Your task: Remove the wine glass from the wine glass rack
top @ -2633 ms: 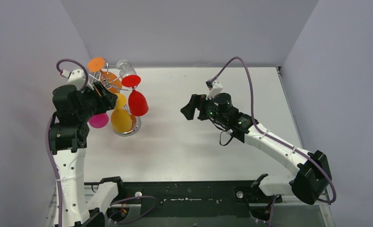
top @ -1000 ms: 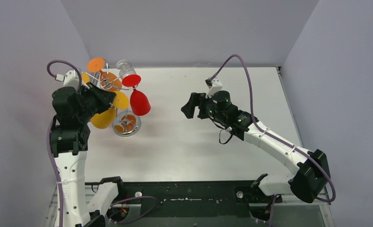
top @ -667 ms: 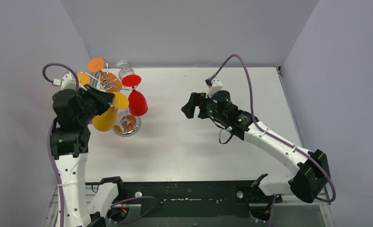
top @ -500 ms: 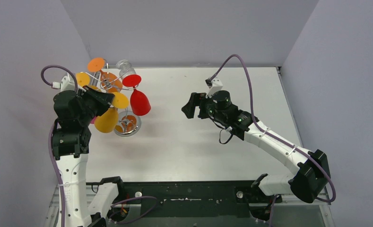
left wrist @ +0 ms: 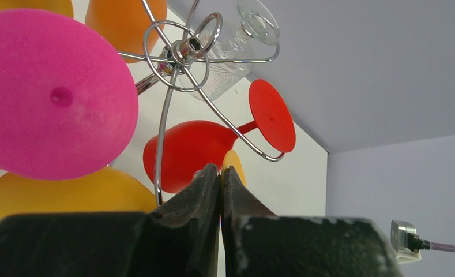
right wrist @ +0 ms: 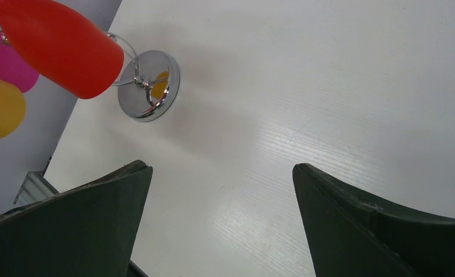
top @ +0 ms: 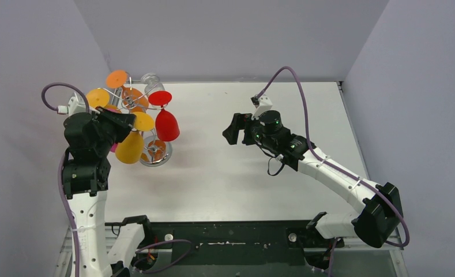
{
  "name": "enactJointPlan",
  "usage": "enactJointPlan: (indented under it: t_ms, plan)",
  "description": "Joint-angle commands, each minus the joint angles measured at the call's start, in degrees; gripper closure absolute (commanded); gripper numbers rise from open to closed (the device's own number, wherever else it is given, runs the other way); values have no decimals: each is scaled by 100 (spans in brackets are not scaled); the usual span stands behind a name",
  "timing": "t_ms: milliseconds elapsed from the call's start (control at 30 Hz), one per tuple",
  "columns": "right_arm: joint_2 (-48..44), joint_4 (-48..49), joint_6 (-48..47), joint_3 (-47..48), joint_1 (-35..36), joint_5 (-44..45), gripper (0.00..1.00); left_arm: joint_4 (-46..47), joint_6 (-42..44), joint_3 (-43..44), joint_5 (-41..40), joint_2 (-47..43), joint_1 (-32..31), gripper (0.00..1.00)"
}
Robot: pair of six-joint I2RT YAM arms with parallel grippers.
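Gripping the stem of the yellow wine glass, the left tool is seen pinched shut, the glass tilted just beside the wine glass rack at the far left of the surface. Removal is judged begun but unfinished: clearing the wire arms remains. The right tool is held wide, empty.

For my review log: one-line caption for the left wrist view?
Left gripper, jaws shut on the yellow wine glass, beside the wine glass rack and a pink glass.

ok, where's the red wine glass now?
Top view, far left: red wine glass hangs bowl-down on the silver wire rack's right side, beside a yellow glass.
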Motion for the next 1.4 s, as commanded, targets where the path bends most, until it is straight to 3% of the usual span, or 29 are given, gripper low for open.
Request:
enactJointPlan:
  t_ms: [0, 533, 1067, 1367]
  plan:
    - [-192, 137, -64, 220, -35, 158, 0, -15, -182, 189, -411, -216, 22, 100]
    - [-115, 81, -53, 317, -36, 87, 0, -97, -345, 167, -764, -406, 13, 100]
    - [-139, 122, -63, 295, -49, 141, 0, 1349, -1015, -649, -738, -398, 17, 100]
    - [-107, 143, -50, 290, -57, 130, 0, 875, -703, -268, -1067, -538, 20, 100]
